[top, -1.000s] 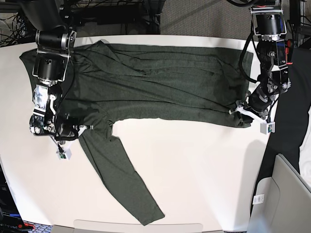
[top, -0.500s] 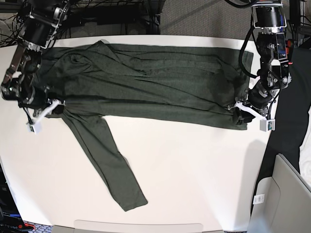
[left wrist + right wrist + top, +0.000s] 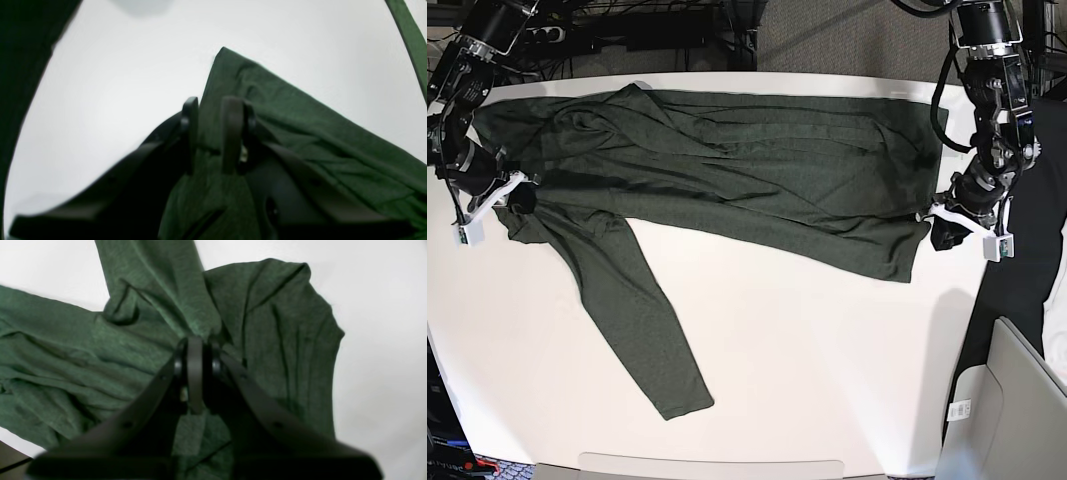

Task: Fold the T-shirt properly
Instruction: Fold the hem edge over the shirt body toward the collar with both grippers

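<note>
The base view looks straight down from high above on the whole white desk [image 3: 827,340], both arms at the frame's left and right edges. Each wrist view sits close behind its own jaws, looking along them at the dark olive-green knit T-shirt [image 3: 727,170] [image 3: 300,133] [image 3: 100,356] lying on the desk. All three views share shirt and desk surface

Right pincer [image 3: 195,373] clamped; left pincer [image 3: 210,133] narrowly parted.
</note>
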### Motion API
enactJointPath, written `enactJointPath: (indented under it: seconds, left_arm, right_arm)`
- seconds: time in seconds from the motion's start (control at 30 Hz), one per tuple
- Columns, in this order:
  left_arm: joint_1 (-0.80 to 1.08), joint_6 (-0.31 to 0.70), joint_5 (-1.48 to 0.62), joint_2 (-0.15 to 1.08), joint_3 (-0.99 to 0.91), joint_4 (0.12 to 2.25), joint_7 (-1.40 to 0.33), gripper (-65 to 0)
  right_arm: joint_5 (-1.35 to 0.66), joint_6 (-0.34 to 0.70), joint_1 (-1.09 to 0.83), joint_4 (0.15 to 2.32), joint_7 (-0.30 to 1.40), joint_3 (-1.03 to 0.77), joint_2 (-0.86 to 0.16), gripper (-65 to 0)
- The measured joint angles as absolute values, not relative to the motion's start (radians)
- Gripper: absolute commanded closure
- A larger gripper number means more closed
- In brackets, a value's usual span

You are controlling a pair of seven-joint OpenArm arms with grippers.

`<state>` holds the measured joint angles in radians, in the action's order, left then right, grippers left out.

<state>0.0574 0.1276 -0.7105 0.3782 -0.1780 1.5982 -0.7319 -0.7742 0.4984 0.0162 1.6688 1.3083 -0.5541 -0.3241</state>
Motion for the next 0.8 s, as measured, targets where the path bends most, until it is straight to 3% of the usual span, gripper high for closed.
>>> enactJointPath:
  seconds: [0.2,0.6,0.8]
  left_arm:
    - [-0.025,0.131,-0.712,0.373,-0.05,1.448,-0.736,-25.5]
    - [-0.205,0.128,-0.714,0.378,-0.028,1.216,-0.666,-27.0]
    - [-0.22,0.128,-0.71,0.384,0.028,1.155,-0.642,-30.8]
  right_arm:
    - [-0.774,0.498,0.031,1.665,1.306,-0.548,-0.316,-0.7]
    - [-0.774,0.498,0.027,1.664,1.307,-0.547,-0.307,-0.7]
    - [-0.775,0.498,0.027,1.664,1.306,-0.547,-0.307,-0.7]
